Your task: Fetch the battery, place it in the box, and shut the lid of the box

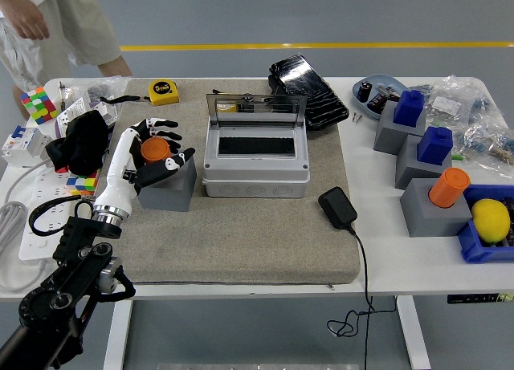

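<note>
While reaching in from 7 o'clock over the grey mat (241,241), left hand (154,155) closing around the orange battery (154,148), fingers (170,136) reaching past its top and thumb side past the lower right, so not yet clamped on it. Battery seated upright in the grey block (166,189), at 9 o'clock from the grey box (255,171) and just beside it. Box lid (256,109) standing open at 12 o'clock of the box, dark rectangular opening (249,145) facing up. Right hand not seen anywhere.

At 12 o'clock from the battery, near the mat's far edge: yellow tape measure (164,91). At 1 o'clock from the box: black pouch (308,91), lying tilted. At 4 o'clock from the box: black charger (338,208) on the mat's right edge, cord trailing off the near table edge. Far at 3 o'clock: three more grey blocks, two carrying blue pieces (410,107), one carrying an orange cylinder (447,187); beyond it a yellow lemon (491,220) in a blue tray (474,245). At 9 o'clock from the hand: black cloth bundle (80,141) and colour cube (35,105). At 11 o'clock, top-left corner: a person (48,25) standing behind the table, hand (28,21) hanging free, touching nothing.
</note>
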Robot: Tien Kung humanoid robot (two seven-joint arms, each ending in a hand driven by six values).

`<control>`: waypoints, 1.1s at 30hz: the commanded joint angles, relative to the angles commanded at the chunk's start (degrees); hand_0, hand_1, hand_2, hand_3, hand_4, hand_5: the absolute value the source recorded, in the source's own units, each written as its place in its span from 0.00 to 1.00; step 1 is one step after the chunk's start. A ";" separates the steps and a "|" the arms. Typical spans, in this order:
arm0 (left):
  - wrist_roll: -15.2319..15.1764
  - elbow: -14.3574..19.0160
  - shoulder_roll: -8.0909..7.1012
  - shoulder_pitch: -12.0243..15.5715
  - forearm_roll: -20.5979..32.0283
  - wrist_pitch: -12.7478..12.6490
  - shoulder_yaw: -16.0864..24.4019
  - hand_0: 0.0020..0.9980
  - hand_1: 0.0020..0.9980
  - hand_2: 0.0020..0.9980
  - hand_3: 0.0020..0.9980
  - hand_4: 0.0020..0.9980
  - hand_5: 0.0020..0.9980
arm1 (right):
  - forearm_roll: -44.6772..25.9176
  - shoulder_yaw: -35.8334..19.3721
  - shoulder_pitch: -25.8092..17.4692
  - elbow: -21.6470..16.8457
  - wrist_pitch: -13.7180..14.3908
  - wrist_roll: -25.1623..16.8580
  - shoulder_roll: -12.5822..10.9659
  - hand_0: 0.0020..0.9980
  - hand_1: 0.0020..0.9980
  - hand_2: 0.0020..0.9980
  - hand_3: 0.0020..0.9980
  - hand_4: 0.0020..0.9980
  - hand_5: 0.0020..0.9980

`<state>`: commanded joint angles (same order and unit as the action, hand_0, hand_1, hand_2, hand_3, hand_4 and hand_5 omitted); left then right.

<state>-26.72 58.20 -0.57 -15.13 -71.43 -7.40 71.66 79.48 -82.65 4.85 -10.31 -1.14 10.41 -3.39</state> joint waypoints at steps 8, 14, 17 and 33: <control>-1.16 -1.20 0.57 -0.70 0.86 -0.44 -0.18 0.17 0.21 0.32 0.43 0.62 0.00 | -0.03 0.14 0.02 0.00 0.15 -0.35 0.02 0.68 0.66 0.70 0.63 1.00 0.62; -2.18 -1.64 0.57 -1.39 1.50 -0.67 -0.26 0.13 0.15 0.26 0.39 0.59 0.00 | -0.15 0.35 0.06 0.00 0.34 -0.82 0.09 0.68 0.66 0.70 0.63 1.00 0.62; -2.49 -1.79 0.57 -1.86 1.57 -0.72 -0.32 0.12 0.13 0.24 0.38 0.57 0.00 | -0.13 0.36 0.06 0.00 0.47 -1.07 0.11 0.68 0.66 0.70 0.63 1.00 0.62; -1.14 -0.27 0.57 -2.63 -0.27 -0.15 -0.61 0.10 0.11 0.22 0.36 0.57 0.00 | -0.15 0.33 0.02 0.00 0.81 -1.70 0.10 0.67 0.66 0.69 0.62 1.00 0.61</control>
<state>-27.87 57.93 0.00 -17.77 -71.70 -7.55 71.05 79.33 -82.31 4.87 -10.31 -0.33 8.71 -3.28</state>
